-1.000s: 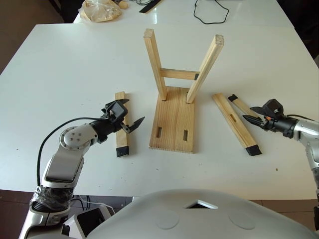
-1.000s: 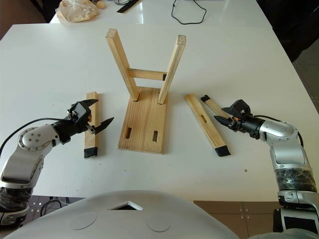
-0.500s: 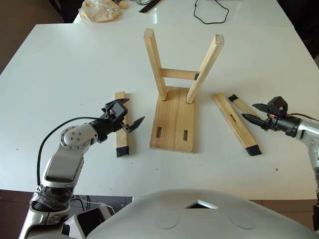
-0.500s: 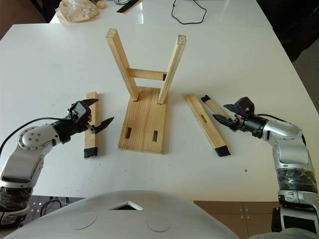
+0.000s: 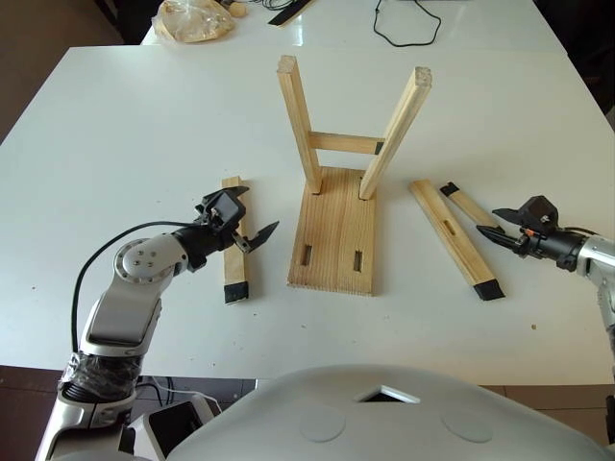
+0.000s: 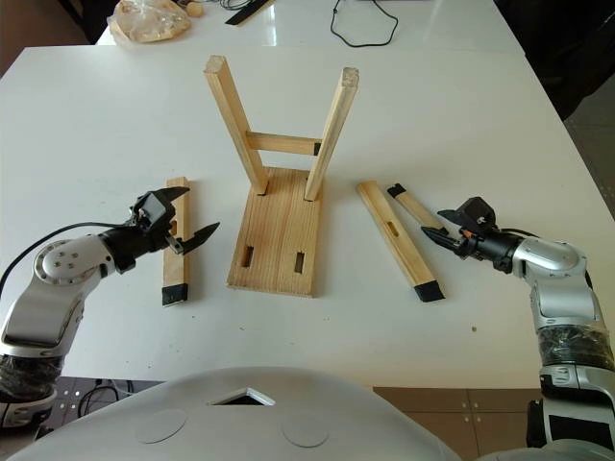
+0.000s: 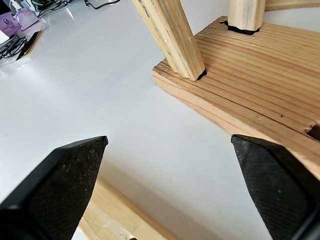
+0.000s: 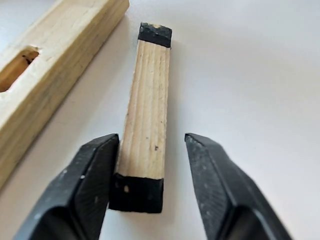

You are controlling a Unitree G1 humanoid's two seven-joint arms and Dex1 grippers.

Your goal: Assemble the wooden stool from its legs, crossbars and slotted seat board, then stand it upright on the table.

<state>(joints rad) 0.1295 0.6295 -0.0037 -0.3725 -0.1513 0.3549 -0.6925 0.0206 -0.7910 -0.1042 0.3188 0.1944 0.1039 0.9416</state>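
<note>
Seat board (image 5: pixel 333 235) is laid flat mid-table (image 5: pixel 125 125), somewhat toward the near edge, slots up. A left fitted leg (image 5: pixel 301 125) and a right fitted leg (image 5: pixel 392 134) are stood in its 2 far slots, spreading apart toward their tops and joined by a fitted crossbar (image 5: pixel 344 143). The 2 near slots are seen open. In the left wrist view both fitted legs are cut off just above the board.

Left gripper (image 5: pixel 255 213) is held low over the left loose leg (image 5: pixel 234 274), which lies betw. the board and the table's left edge, approx. parallel to the board's long side. Its fingers (image 7: pixel 70 180) are spread wide, w/ bare tabletop and part of the leg seen betw. them. The leg's middle is covered by the gripper in the head views; its near end is black-tipped.

Right gripper (image 8: pixel 152 137) is set low at the near end of the loose crossbar (image 8: pixel 149 100), on the board's right-edge side. Its fingers (image 8: pixel 90 175) are parted, one each side of the black-tipped end, not clamped on it. Whether either finger touches the wood can't be told. That near end is hidden behind the gripper in the head views. Just beside the crossbar, on the board side, a right loose leg (image 5: pixel 452 235) is laid, w/ a slot cut in it and a black near tip.

Beyond the far edge a crumpled bag (image 5: pixel 195 19) and a black cable (image 5: pixel 405 27) are seen, both cut off at the frame top.
</note>
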